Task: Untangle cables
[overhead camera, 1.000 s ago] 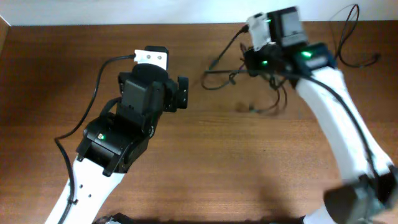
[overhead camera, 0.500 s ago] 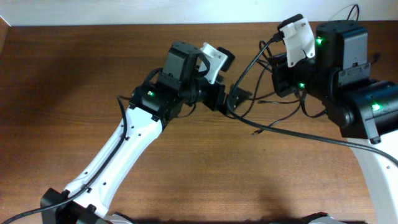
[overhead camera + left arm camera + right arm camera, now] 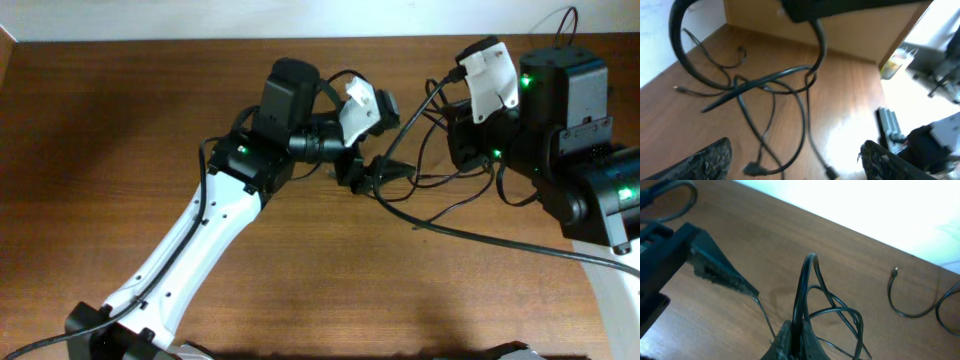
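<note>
Now the cables (image 3: 760, 86) hang straight ahead between my left gripper's (image 3: 795, 167) spread fingers (my right gripper (image 3: 796, 342) pinches their loop)

Brown wood-grain tabletop (image 3: 120, 120) filling most of the overhead frame, white wall (image 3: 150, 15) strip along the top edge, lighter wooden board (image 3: 860, 30) upper centre of left wrist view

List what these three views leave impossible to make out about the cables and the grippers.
- Number of cables: in the overhead view the strands overlap and run under the right arm.
- Right gripper: the right wrist view cuts its fingers off at the bottom edge, and overhead the arm covers it.
- Plug ends: blurred and too small in the left wrist view.
- Whether the left gripper touches a cord: overhead, it is black on black.
</note>
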